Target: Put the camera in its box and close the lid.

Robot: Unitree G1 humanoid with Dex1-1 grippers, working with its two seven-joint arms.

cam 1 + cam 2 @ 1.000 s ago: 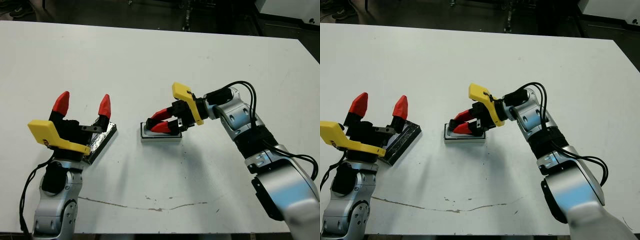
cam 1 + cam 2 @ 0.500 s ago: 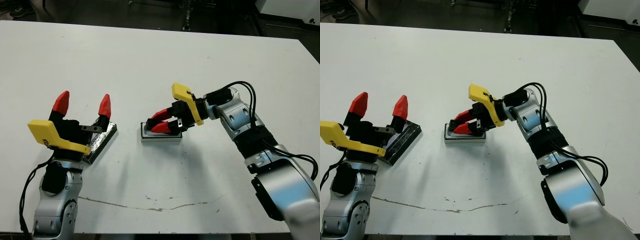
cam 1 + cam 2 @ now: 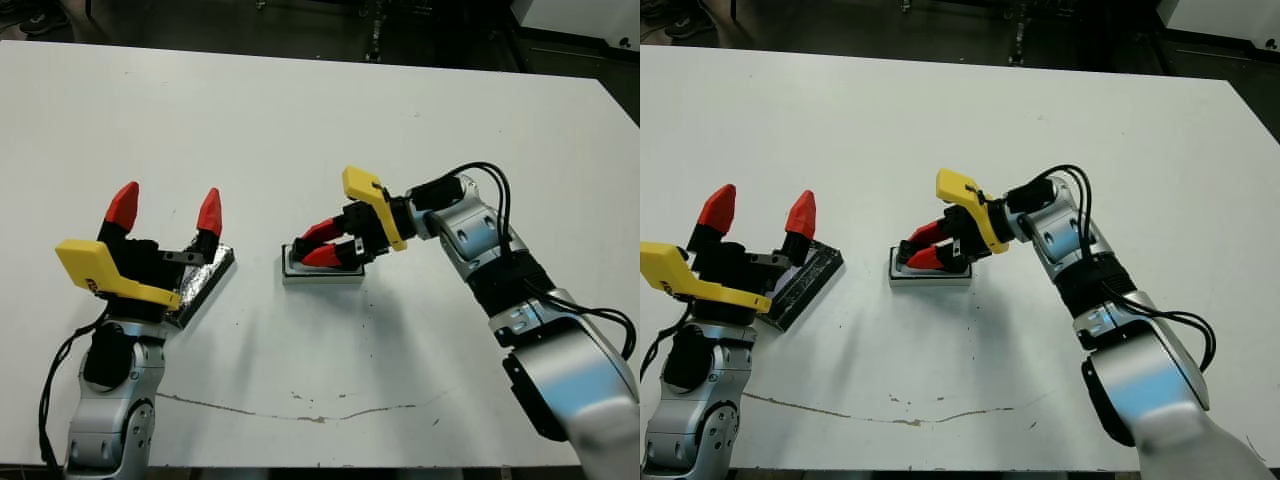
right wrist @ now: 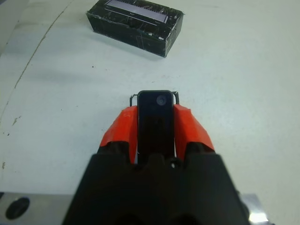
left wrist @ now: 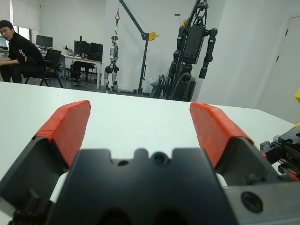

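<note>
Red fingertips of the right gripper point(image 4: 155, 129) stay clamped on the camera point(image 4: 155, 117), low over the box point(image 3: 321, 272) at the table's centre; over the last second almost nothing has shifted, so seating is probably just finishing. The lid point(image 3: 203, 281) waits toward nine o'clock beneath the wide-spread left gripper point(image 3: 165, 208).

A white bench point(image 3: 300, 120) carries everything, its top matte and mostly bare. Near the middle sits the box point(image 3: 320, 272), a shallow white-walled tray resting flat on the surface. Well apart from it, toward the robot's left, the lid point(image 3: 205, 282) lies flat as a glossy black slab with silvery speckled sides, set at an angle to the tray. A thin, dark, wavy scuff line point(image 3: 290, 408) runs across the bench's near part.
</note>
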